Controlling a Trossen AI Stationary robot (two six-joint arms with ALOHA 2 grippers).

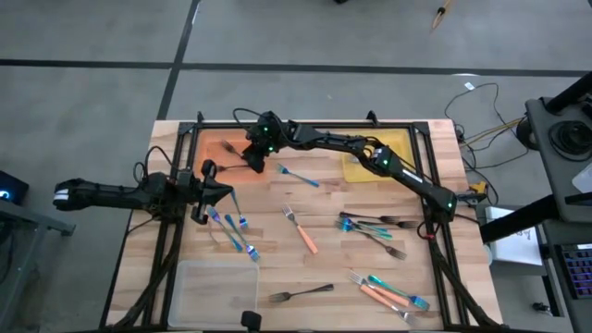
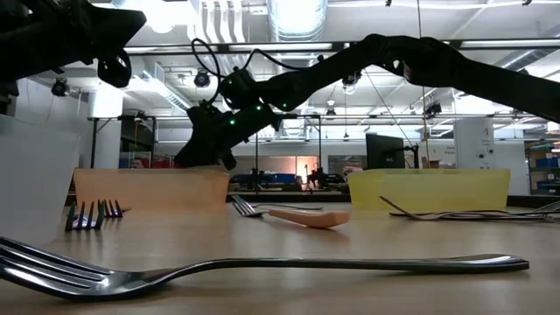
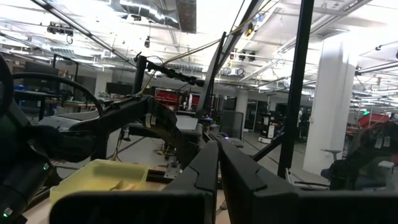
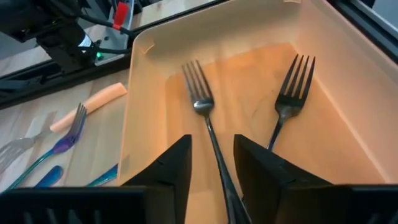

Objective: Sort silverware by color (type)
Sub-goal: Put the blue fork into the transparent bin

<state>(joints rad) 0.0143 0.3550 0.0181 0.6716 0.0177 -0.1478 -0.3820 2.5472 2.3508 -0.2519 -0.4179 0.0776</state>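
Note:
My right gripper (image 4: 211,155) reaches across the table over the orange tray (image 1: 211,146) at the far left and stands open. Two dark metal forks lie in that tray: one (image 4: 200,102) has its handle running back between the open fingers, the other (image 4: 292,87) lies beside it. More silverware lies loose on the wood: blue forks (image 1: 231,227), an orange-handled one (image 1: 303,231), a dark fork (image 1: 301,294). My left gripper (image 1: 227,191) waits shut at the table's left side, above the blue forks. My right gripper has its open fingers on either side of the handle (image 4: 217,168) of the dark fork, coming slanting down from the table's right. The fork's tines lie on the tray floor. Whether the handle touches a finger, I cannot tell.
A yellow tray (image 1: 375,157) stands at the far right and a clear tray (image 1: 217,287) at the near left. Mixed forks lie in clusters at the right (image 1: 375,227) and near right (image 1: 393,291). A blue fork (image 1: 298,175) lies just right of the orange tray.

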